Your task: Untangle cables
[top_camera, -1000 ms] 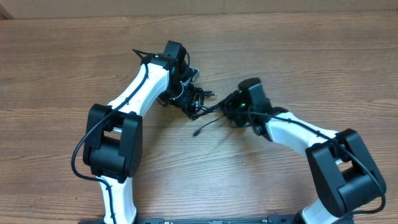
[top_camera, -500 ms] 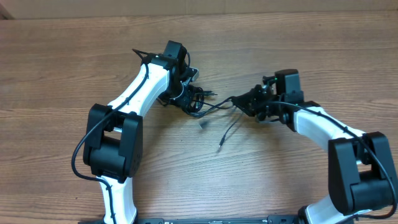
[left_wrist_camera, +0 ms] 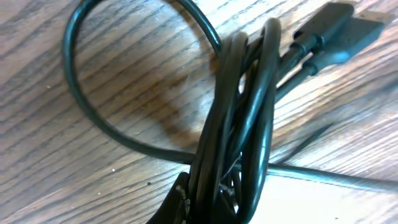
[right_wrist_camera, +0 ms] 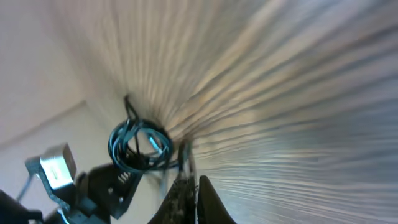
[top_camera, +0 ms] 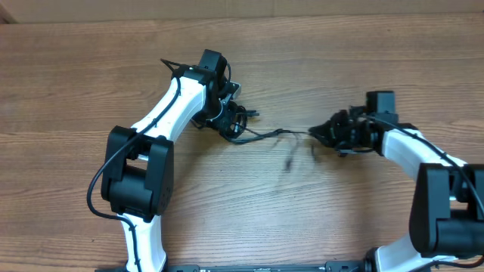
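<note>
L arm [top_camera: 178,102]: shoulder at desk's [top_camera: 68,91] near edge, white link reaches fwd & right, wrist bent down. L end effector [top_camera: 227,115] sits low near mid-desk, jaws closed tight; its wrist cam shows black cable bundle close up, dark fingertips [left_wrist_camera: 180,202] at bottom edge. R arm [top_camera: 401,143] comes in from right side, forearm pointing left. R end effector [top_camera: 324,134] faces L one, well apart, jaws pinched together; wrist cam blurred.

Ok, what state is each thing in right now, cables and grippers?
Bundle: coiled, tangled.
Strand: drawn out of it, stretched nearly straight.
Left gripper: shut on bundle.
Right gripper: shut on strand.
</note>
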Controlling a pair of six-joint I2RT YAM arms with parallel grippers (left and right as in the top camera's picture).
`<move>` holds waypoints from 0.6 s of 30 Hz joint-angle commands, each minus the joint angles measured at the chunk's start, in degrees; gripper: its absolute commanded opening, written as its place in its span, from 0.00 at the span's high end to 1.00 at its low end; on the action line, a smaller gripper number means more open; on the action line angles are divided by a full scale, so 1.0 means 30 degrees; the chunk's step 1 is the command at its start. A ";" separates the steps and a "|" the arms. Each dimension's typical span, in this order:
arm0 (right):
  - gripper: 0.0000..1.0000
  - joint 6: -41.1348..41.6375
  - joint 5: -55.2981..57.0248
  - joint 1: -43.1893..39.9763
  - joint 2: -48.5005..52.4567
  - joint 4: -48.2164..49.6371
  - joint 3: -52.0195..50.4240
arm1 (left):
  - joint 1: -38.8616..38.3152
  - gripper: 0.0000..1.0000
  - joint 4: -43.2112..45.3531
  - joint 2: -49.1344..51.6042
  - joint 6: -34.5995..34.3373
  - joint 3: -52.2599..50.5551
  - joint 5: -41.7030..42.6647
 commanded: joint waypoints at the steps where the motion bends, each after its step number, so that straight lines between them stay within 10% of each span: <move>1: 0.96 -0.0146 0.0117 -0.1333 -0.0736 -0.0860 -0.0058 | 0.0146 0.96 -0.0095 -0.0284 -0.0124 -0.0066 -0.1129; 7: 0.91 -0.0182 0.0772 -0.2484 -0.0736 -0.2900 -0.0058 | 0.0146 0.96 -0.0080 -0.0284 -0.0131 -0.0066 -0.1115; 12: 0.28 -0.0699 0.1195 -0.2288 -0.0736 -0.3140 -0.0058 | 0.0146 0.96 -0.0080 -0.0284 -0.0124 -0.0066 -0.1115; 18: 0.23 -0.0736 0.1180 -0.1552 -0.0736 -0.2958 -0.0058 | 0.0146 0.96 -0.0073 -0.0284 -0.0131 -0.0066 -0.1115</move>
